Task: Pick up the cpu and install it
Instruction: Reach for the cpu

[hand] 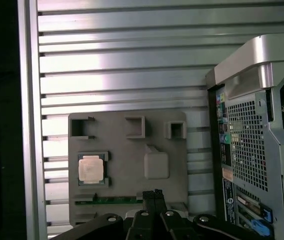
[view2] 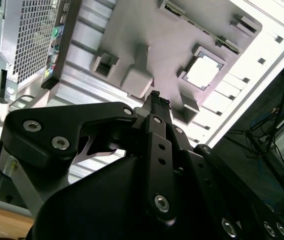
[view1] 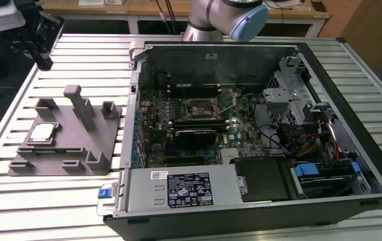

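While the cpu (view1: 41, 132) lies flat in a shallow recess of the grey moulded block (view1: 50, 163), we see the gripper (hand: 154, 191) poised above that block with its two dark fingers pressed together and nothing between them. The block stands on a slatted metal table (view1: 16, 201), on the exterior view's left, just beside an open computer case (view1: 372, 150).

The cpu rests with its silvery-white metal top facing up. It is close to square, so we cannot make out a long axis. Its edges run parallel to the edges of the block. Raised grey lips of the recess hold it at the corners. Upright posts of the block stand near it, toward the case.

In the first wrist view, the fingertips sit over one edge of the block, apart from the cpu and not touching it. In the second wrist view, the cpu (view2: 202, 71) shows bright beyond the closed fingertips, again clear of them.

Inside the case, a green motherboard (view1: 238, 130) carries a dark square socket frame (view1: 201, 107), well apart from the cpu. The arm (view1: 221, 17), grey with a pale blue cap, shows beyond the far wall of the case.
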Robot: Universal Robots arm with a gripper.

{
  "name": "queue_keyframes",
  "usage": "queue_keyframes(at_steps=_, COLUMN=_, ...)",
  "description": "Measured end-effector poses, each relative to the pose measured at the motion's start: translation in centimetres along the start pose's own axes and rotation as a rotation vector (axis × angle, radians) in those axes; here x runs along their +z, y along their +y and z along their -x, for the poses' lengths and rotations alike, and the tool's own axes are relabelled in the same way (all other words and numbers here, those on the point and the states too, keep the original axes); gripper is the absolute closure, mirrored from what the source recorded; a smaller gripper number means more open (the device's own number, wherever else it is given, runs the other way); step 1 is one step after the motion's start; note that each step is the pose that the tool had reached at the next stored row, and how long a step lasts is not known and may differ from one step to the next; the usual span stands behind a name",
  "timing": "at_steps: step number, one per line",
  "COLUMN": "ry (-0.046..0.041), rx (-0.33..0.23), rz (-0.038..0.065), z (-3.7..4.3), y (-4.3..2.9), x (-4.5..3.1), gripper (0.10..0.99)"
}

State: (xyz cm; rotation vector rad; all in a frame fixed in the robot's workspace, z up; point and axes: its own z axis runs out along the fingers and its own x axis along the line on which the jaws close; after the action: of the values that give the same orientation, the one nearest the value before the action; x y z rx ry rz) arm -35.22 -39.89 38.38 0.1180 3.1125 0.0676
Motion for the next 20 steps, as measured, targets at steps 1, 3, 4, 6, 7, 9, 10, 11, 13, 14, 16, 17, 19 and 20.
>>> queue_keyframes(at_steps=1, ry=0.0000, rx=0.000, rz=0.000, z=-0.22, y=-0.02, x=0.08, gripper=0.980)
queue_keyframes(at_steps=3, ry=0.0001, rx=0.000, rz=0.000, z=-0.59, y=-0.06, x=0.23, gripper=0.980)
queue_keyframes(at_steps=4, ry=0.0000, rx=0.000, rz=0.000, z=-0.77, y=-0.07, x=0.30, gripper=0.980)
queue_keyframes(at_steps=6, ry=0.0000, rx=0.000, rz=0.000, z=-1.13, y=-0.10, x=0.42, gripper=0.980)
queue_keyframes(at_steps=7, ry=-0.0001, rx=0.000, rz=0.000, z=-1.31, y=-0.12, x=0.48, gripper=0.980)
queue_keyframes(at_steps=9, ry=0.0000, rx=0.000, rz=0.000, z=-1.66, y=-0.15, x=0.58, gripper=0.980)
queue_keyframes(at_steps=10, ry=0.0000, rx=0.000, rz=0.000, z=-1.83, y=-0.17, x=0.62, gripper=0.980)
queue_keyframes(at_steps=11, ry=-0.0001, rx=0.000, rz=0.000, z=-2.01, y=-0.18, x=0.68, gripper=0.980)
queue_keyframes(at_steps=13, ry=-0.0001, rx=0.000, rz=0.000, z=-2.34, y=-0.21, x=0.77, gripper=0.980)
queue_keyframes(at_steps=14, ry=0.0000, rx=0.000, rz=0.000, z=-2.50, y=-0.22, x=0.81, gripper=0.980)
queue_keyframes(at_steps=16, ry=0.0000, rx=0.000, rz=0.000, z=-2.83, y=-0.26, x=0.90, gripper=0.980)
queue_keyframes(at_steps=17, ry=0.0000, rx=0.000, rz=0.000, z=-2.99, y=-0.27, x=0.94, gripper=0.980)
queue_keyframes(at_steps=19, ry=0.0000, rx=0.000, rz=0.000, z=-3.32, y=-0.30, x=1.03, gripper=0.980)
queue_keyframes(at_steps=20, ry=-0.0001, rx=0.000, rz=0.000, z=-3.49, y=-0.31, x=1.08, gripper=0.980)
